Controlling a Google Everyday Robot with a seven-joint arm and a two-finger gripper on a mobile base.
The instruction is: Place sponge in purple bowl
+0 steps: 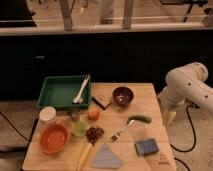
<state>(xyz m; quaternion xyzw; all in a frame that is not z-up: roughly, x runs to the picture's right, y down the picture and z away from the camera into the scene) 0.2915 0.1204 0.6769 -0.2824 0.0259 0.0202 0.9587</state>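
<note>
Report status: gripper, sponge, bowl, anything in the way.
Gripper open, empty, hanging right of table. Sponge on table, front right. Purple bowl at back; fork and green vegetable lie between.

Cannot make out more of the open hand point(170, 118) than a pale tip hanging just beside the tabletop's point(150, 90) right side, under an arm point(192, 87) cropped by the right border. Cannot identify the dark clump point(94, 134) beside the green cup point(78, 130).

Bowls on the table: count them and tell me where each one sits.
2. The purple bowl sits at the back, right of the green tray; the orange bowl sits front left. The gripper hangs off the right edge of the table, jaws open. None looks hidden.
</note>
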